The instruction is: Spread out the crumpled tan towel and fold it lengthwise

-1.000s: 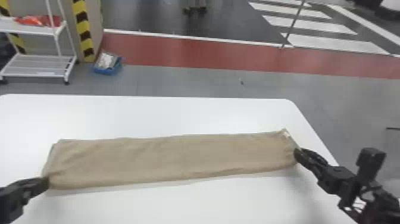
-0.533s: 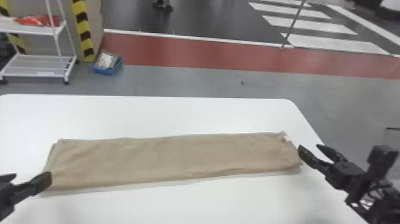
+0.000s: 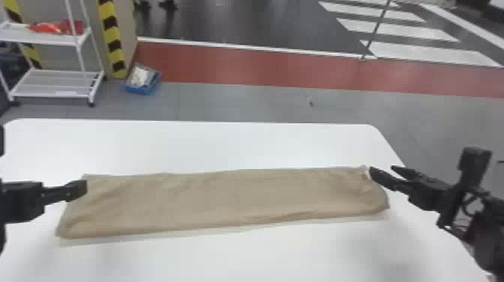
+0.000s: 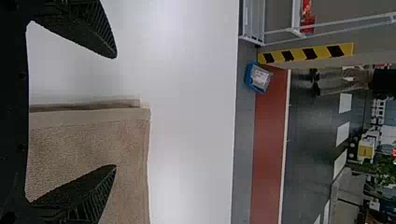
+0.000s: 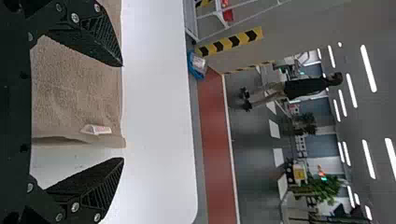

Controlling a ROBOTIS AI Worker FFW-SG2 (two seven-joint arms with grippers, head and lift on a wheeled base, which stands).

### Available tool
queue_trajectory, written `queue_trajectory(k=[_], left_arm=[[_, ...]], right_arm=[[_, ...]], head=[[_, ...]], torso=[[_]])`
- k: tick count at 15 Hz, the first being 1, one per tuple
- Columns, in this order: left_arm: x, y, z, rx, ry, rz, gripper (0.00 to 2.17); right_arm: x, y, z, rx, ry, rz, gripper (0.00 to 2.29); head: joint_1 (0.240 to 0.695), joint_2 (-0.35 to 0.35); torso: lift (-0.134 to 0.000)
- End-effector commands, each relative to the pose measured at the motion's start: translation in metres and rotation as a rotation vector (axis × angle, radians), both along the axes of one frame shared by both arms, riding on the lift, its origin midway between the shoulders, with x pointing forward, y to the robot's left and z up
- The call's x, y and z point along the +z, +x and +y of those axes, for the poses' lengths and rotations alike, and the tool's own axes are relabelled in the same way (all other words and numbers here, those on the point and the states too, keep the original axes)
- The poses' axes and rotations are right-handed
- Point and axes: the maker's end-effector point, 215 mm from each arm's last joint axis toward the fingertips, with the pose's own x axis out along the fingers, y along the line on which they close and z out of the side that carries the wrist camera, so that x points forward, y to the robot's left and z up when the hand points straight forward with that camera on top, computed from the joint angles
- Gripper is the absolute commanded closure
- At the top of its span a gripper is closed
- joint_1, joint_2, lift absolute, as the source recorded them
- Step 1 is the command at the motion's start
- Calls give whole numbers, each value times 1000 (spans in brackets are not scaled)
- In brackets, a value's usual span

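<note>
The tan towel [image 3: 225,200] lies as a long flat strip across the table, with slight wrinkles at both ends. My left gripper [image 3: 80,189] is at its left end, near the far corner; in the left wrist view that gripper [image 4: 116,112] stands open, the towel's edge [image 4: 135,114] between its fingers. At the right end, by the far corner with a small white label, is my right gripper [image 3: 380,172]. Seen from its wrist, the right gripper [image 5: 123,112] is open too, the labelled corner [image 5: 105,133] between its spread fingers without being pinched.
The white table [image 3: 210,144] extends beyond the towel, its rounded far right corner near the right arm. Past it on the floor are a white shelf cart [image 3: 56,84], a blue bin [image 3: 140,84] and a striped post [image 3: 112,37].
Both grippers have opened and let go of the towel's near corners. They have moved away from me to its far corners. The towel still lies in much the same place.
</note>
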Motion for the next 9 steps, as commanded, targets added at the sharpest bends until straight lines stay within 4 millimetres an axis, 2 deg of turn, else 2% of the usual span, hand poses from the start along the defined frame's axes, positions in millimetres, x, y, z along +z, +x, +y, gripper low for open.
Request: queue_trajectory(k=[1,4,6,9], left_arm=[[-9,13,7,11,8,45,39],[-30,5,8,8,10,176,46],[-41,1,13,17,6,229,46],[-42,4,15,20,5,235,80]], right_arm=[[-9,11,11,32,42,101,194],[-16,21,18,37,-24,165,211],[-24,22,16,21,-36,237,215],[-35,22,8,4,-48,274,221]], head=[[695,-173],[695,-146],[695,-138],[695,-134]], torso=[[-124],[-124],[-124],[-124]])
